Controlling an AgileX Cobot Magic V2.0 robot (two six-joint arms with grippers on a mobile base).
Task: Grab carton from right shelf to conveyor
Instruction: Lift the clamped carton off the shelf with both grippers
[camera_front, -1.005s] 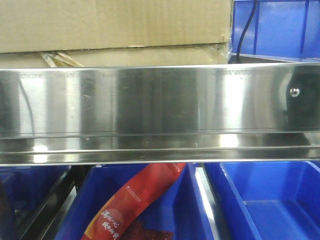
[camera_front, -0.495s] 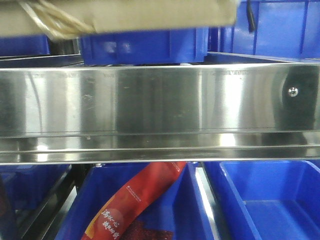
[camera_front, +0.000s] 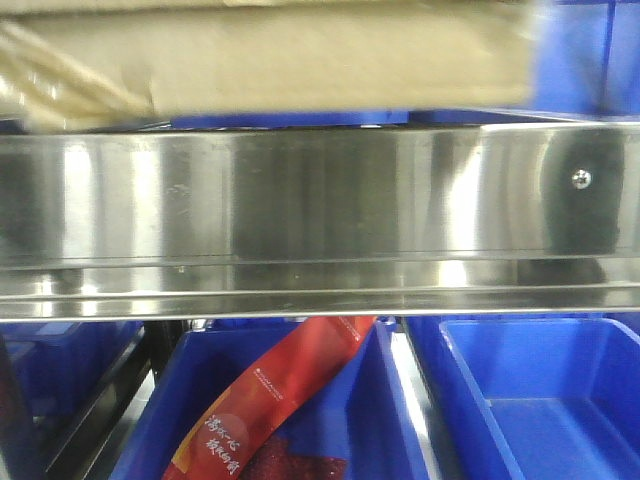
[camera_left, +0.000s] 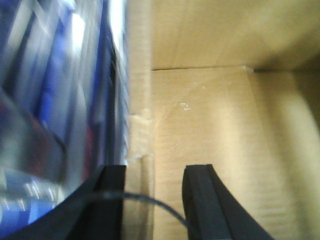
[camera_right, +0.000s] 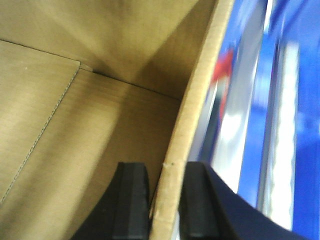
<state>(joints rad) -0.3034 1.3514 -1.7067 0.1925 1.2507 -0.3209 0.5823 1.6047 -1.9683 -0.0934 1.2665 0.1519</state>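
1. Front view, left: a dim blue bin (camera_front: 60, 365) sits below the rack, partly behind a dark upright.
2. Front view, top: the carton (camera_front: 330, 60) spans most of the frame above the shelf (camera_front: 300, 200). It is plain brown cardboard and motion-blurred, with pale strapping at its left end. No print can be read on it. A thin blue band shows between its underside and the top of the steel lip. Whether it touches the shelf cannot be told.
3. Front view, middle: the shelf's mirror-like front lip runs the full width, with one screw (camera_front: 580, 178) near its right end.
4. Front view, below the lip: a red packet (camera_front: 265, 405) leans in a middle blue bin (camera_front: 385, 390). It carries a short line of fine white print and larger pale Chinese characters, all too soft to read. Just to the right stands another blue bin (camera_front: 540, 420).
5. Left wrist view: the left gripper (camera_left: 156, 172) is narrowed to a slot astride one carton wall, gripping it. The outer finger lies against the wall beside a patch of clear tape (camera_left: 142, 125). The inner finger is inside the box. A thin black cable (camera_left: 150, 202) crosses the fingers.
6. Right wrist view: the right gripper (camera_right: 165, 170) is clamped tight on the opposite wall, one finger on each face. Blurred steel and blue lie beyond.
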